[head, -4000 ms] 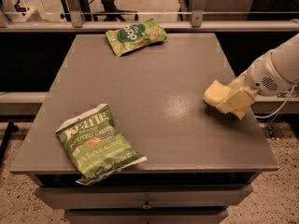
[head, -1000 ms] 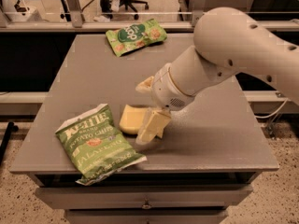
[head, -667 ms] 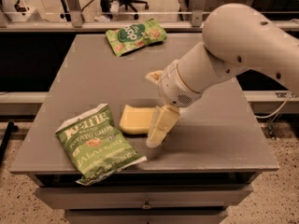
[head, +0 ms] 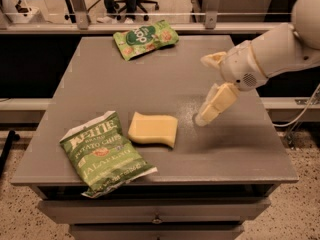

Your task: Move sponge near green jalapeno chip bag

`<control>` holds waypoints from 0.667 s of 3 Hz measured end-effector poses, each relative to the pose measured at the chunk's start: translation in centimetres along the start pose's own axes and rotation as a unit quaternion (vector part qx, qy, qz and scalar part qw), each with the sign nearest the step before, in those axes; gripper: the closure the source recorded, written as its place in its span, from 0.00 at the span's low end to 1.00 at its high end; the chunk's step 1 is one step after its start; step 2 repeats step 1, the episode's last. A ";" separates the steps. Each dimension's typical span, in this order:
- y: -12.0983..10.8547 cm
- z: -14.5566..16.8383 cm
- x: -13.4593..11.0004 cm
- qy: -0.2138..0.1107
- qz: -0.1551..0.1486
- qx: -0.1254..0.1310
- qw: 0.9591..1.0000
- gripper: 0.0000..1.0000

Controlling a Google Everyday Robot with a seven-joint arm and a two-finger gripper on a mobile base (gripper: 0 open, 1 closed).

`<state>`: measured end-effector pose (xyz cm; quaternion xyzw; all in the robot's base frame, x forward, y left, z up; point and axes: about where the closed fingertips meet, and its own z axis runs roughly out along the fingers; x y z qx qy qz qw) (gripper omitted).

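So here's your scene: the sponge (head: 152,129) is lying flat on the table (head: 100,79), toward the front and a bit left of the middle. It sits just beside the jalapeno bag (head: 102,151), off that bag's upper right corner. The two look like they're touching or only barely apart, I honestly can't tell which. The bag lies flat at the front left corner, label up, with its bottom edge hanging a little over the table's front lip. Your gripper (head: 202,90) is off to the right of the sponge, clear of it and not touching it. Its fingers are spread wide with nothing between them. One finger (head: 216,105) angles down with its tip right at the tabletop, or maybe just above it. The other finger is up higher by the wrist. The arm (head: 272,51) comes in from the right edge of the view. The other green bag (head: 145,38) is way back near the far edge, well apart from everything else. Below the front edge you can see a drawer (head: 155,211).
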<state>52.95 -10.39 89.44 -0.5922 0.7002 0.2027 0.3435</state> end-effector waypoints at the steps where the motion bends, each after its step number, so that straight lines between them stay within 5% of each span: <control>1: -3.0 -6.2 1.3 -0.059 0.036 0.051 0.996 0.00; 2: -3.0 -6.2 1.3 -0.059 0.036 0.051 0.996 0.00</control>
